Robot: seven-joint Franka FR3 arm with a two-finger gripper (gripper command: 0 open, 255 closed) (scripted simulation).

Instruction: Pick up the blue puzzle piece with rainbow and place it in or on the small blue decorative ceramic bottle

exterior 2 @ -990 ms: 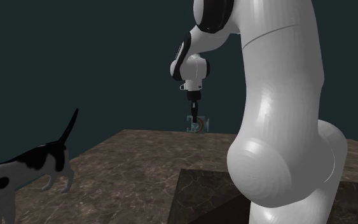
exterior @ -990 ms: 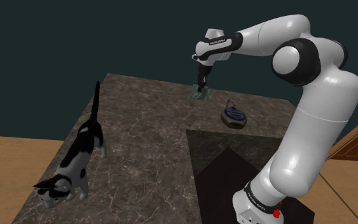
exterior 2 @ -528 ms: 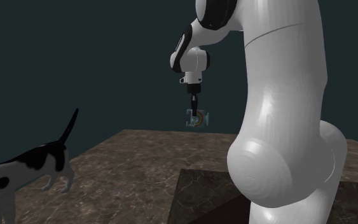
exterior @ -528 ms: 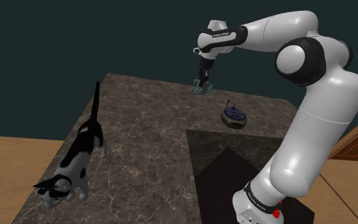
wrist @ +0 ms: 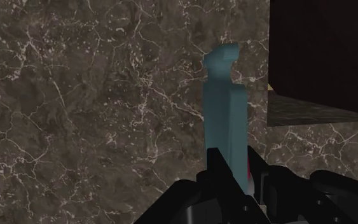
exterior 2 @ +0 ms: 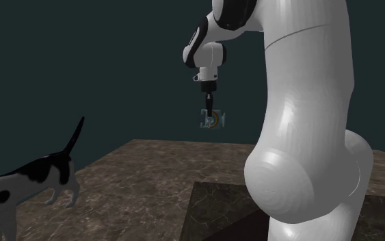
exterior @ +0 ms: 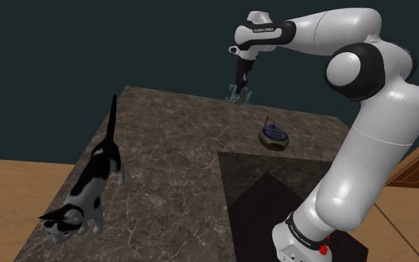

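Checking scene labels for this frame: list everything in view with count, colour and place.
puzzle piece: 1, teal-blue with a coloured arc, in the air over the table's far side, clasped by the gripper
bottle: 1, small, dark blue, on the table near the stand
cat figure: 1, black and white, at the table's edge on the shoulder view's left
table: 1, dark veined stone
stand: 1, dark box, shoulder view's lower right
floor: brown wood, around the table
arm: 1, white with dark joints, reaching from the stand over the table
gripper: 1, black, shut on the puzzle piece
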